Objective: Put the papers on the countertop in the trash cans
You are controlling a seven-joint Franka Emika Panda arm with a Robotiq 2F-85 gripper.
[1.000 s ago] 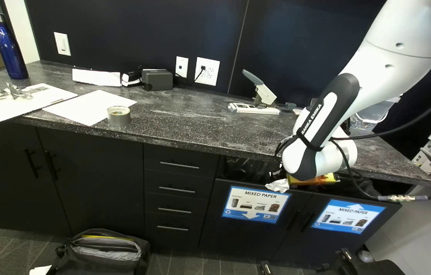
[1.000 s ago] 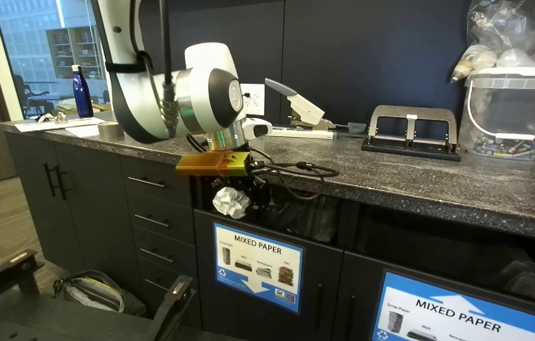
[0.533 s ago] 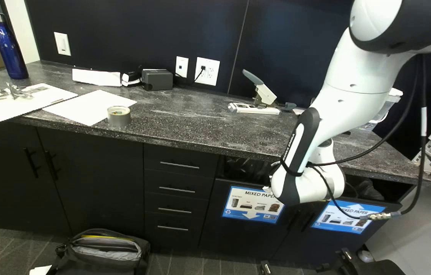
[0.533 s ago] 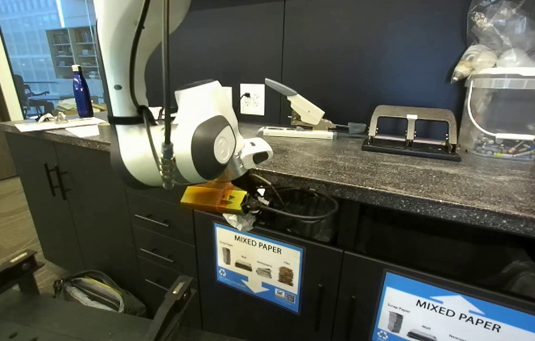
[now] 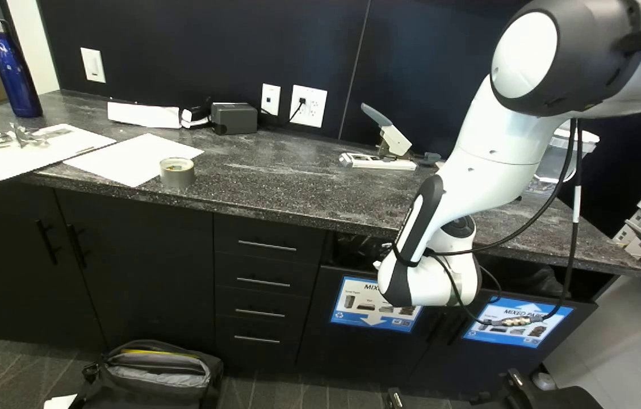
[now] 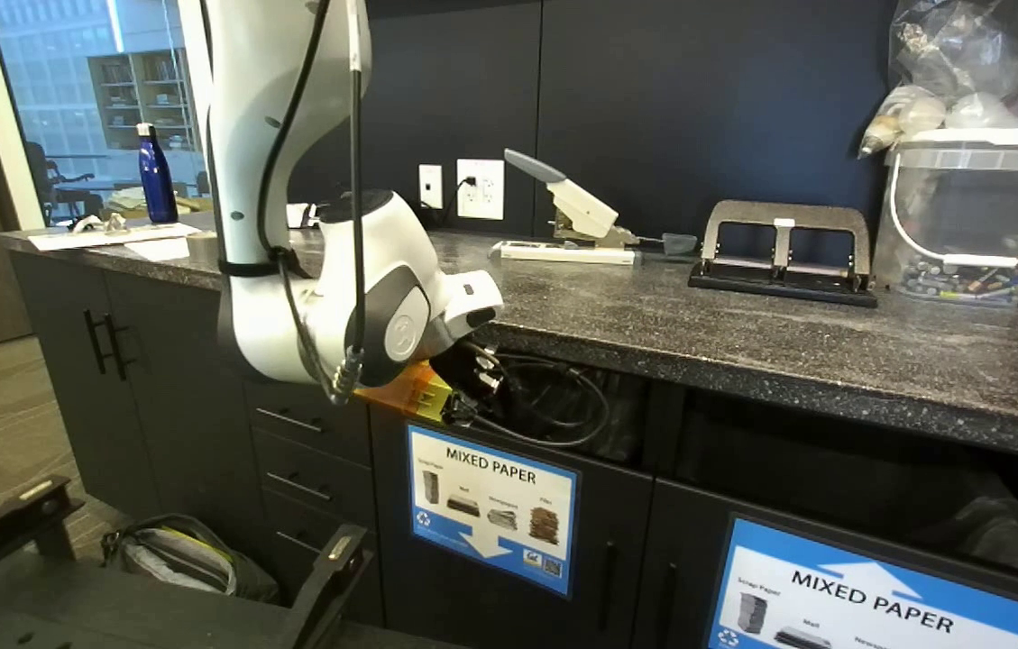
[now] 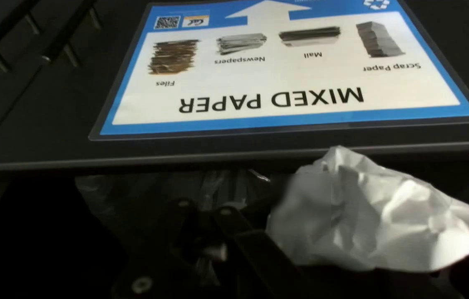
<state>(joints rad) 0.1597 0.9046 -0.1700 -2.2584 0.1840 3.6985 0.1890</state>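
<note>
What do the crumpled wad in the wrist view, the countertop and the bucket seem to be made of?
Crumpled wad: most likely paper, white and fairly matte; it shows sharp creases.
Countertop: stone or a stone-look composite, dark grey, low-sheen, with pale speckles along its thick edge; the look leaves open which.
Bucket: apparently plastic, smooth and colourless; you can see through its sides.

The place looks like an office. Just below the black gripper (image 6: 483,383), a black cabinet-front trash can (image 6: 615,505) wears a rectangular blue-and-white label (image 6: 492,514) reading MIXED PAPER. Higher than the gripper, on the speckled dark grey stone countertop (image 6: 635,311), stand a cream-and-grey long-armed stapler (image 6: 585,212) and a broad grey metal hole punch (image 6: 781,254). Well beyond the gripper, behind a bluish glass pane (image 6: 49,63), are tall tan bookshelves (image 6: 137,115) and a dark chair (image 6: 38,173).
</note>
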